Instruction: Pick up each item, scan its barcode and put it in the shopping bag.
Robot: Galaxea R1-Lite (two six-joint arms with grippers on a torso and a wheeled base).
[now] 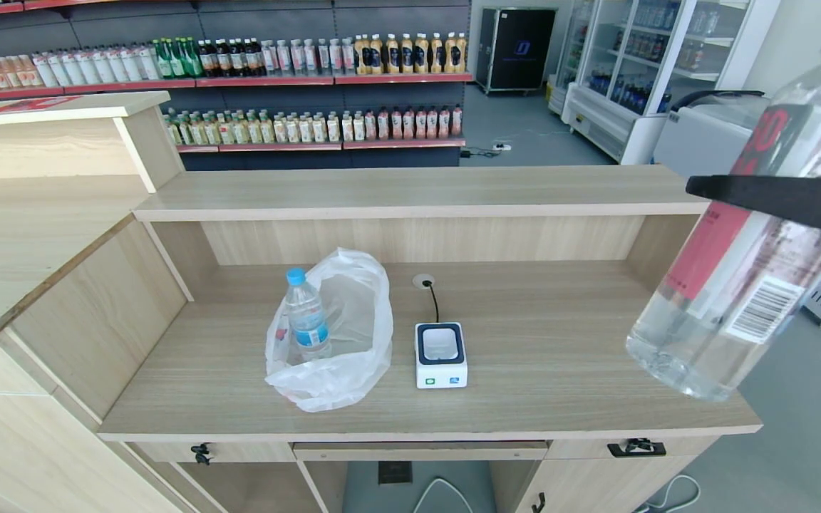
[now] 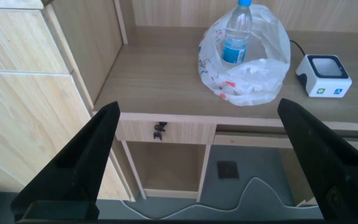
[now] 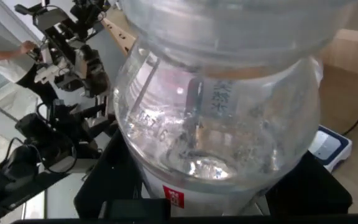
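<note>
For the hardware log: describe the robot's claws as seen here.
Left claw: two flat, matte black fingers, wide at the base, tapering to blunt tips. Right claw: the same black, one finger a straight, slim bar. No cables or markings visible on either.

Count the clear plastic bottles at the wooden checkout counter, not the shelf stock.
2. The blue-capped clear bottle stands upright in the white plastic bag; the larger red-labelled clear bottle is held tilted in the right gripper. Bag folds may hide more.
</note>
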